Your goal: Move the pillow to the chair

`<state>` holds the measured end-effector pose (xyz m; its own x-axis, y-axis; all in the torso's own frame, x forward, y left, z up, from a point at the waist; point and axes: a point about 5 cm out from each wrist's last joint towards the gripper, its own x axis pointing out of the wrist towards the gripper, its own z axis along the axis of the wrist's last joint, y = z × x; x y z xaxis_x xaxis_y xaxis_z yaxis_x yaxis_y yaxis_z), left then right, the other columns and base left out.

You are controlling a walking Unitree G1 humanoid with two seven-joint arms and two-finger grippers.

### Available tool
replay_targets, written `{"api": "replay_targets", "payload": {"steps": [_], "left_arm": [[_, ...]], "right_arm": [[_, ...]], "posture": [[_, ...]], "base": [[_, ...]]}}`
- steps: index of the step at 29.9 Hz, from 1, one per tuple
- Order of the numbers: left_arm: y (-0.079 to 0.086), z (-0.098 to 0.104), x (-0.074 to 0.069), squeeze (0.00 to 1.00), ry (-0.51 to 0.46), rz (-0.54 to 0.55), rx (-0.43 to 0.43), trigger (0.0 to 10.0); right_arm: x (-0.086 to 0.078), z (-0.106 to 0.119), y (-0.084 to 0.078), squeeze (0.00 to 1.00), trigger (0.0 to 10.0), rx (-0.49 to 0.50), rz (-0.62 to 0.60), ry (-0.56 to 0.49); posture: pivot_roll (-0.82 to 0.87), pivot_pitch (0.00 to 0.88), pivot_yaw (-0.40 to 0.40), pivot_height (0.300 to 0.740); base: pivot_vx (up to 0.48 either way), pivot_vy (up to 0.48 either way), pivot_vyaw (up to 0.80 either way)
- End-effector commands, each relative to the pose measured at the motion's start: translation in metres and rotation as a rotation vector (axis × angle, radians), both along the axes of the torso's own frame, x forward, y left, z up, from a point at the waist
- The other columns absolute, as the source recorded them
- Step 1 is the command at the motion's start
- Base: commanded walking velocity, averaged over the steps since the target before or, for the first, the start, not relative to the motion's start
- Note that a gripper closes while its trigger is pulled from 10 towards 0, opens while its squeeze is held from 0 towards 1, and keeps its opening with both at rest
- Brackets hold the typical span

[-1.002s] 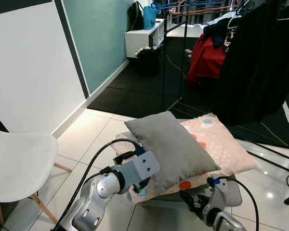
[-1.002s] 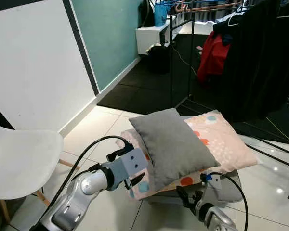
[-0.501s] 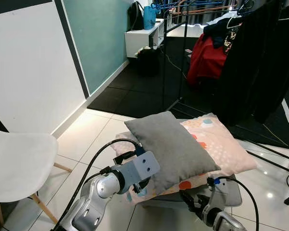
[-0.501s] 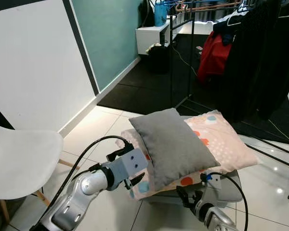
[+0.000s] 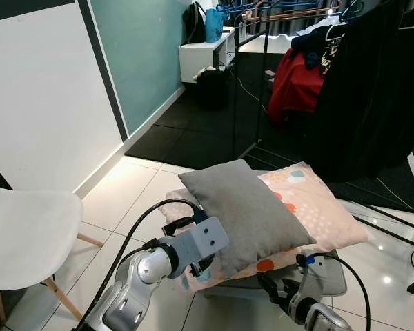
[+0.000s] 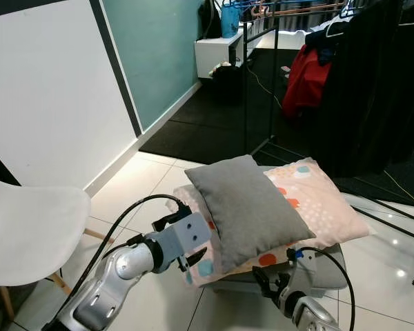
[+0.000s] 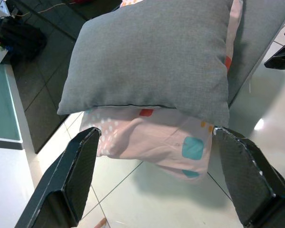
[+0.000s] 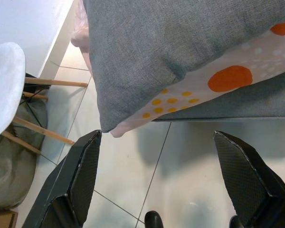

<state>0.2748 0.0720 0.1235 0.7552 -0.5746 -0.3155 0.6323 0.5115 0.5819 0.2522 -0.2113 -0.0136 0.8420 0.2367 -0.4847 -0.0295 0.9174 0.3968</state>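
Grey pillow (image 5: pixel 245 214) lies stacked on the patterned pillow (image 5: pixel 317 207) atop a low grey seat (image 6: pixel 328 269), well apart from the white chair (image 5: pixel 27 234); left hand (image 7: pixel 152 180) and right hand (image 8: pixel 154 185) both wide, empty, just short of the stack; risk: pinching both pillows together, or the grey one sliding off.

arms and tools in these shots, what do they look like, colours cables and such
Both arms are glossy silver with rounded joints. The left arm ends in a boxy grey wrist block with small holes, and a black cable loops over it. The left tool and right tool each have two long, flat, matte black fingers. The right arm carries a black cable with a small blue and black connector.
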Motion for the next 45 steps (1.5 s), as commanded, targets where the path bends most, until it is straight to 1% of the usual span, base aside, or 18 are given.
{"api": "replay_targets", "payload": {"steps": [1, 20, 34, 41, 45], "left_arm": [[0.0053, -0.0003, 0.0002, 0.0, -0.003, -0.001, 0.015, 10.0], [0.0053, 0.0002, 0.0004, 0.0, -0.004, 0.0, 0.013, 10.0], [0.003, 0.0019, -0.0002, 0.0, -0.005, -0.003, 0.011, 10.0], [0.0024, 0.0017, -0.0005, 0.0, -0.005, -0.003, 0.011, 10.0], [-0.0003, 0.0007, 0.0008, 0.0, 0.005, 0.005, 0.004, 10.0]], "right_arm": [[-0.0008, -0.0014, 0.0033, 0.0, 10.0, 0.007, -0.001, 0.001], [-0.0006, -0.0012, 0.0027, 0.0, 10.0, 0.003, -0.003, 0.002], [-0.0011, -0.0003, 0.0006, 0.0, 10.0, 0.0, -0.002, 0.002], [-0.0015, -0.0005, -0.0005, 0.0, 10.0, -0.002, -0.006, 0.004], [-0.0001, -0.0005, -0.0015, 0.0, 10.0, -0.007, 0.001, 0.009]], "posture": [[-0.07, 0.057, 0.063, 0.74], [-0.08, 0.059, 0.064, 0.74], [-0.09, 0.076, 0.052, 0.74], [-0.09, 0.071, 0.063, 0.74], [-0.1, 0.064, 0.046, 0.74]], "base": [[0.0, 0.0, 0.0], [0.0, 0.0, 0.0], [0.0, 0.0, 0.0], [0.0, 0.0, 0.0], [0.0, 0.0, 0.0]]}}
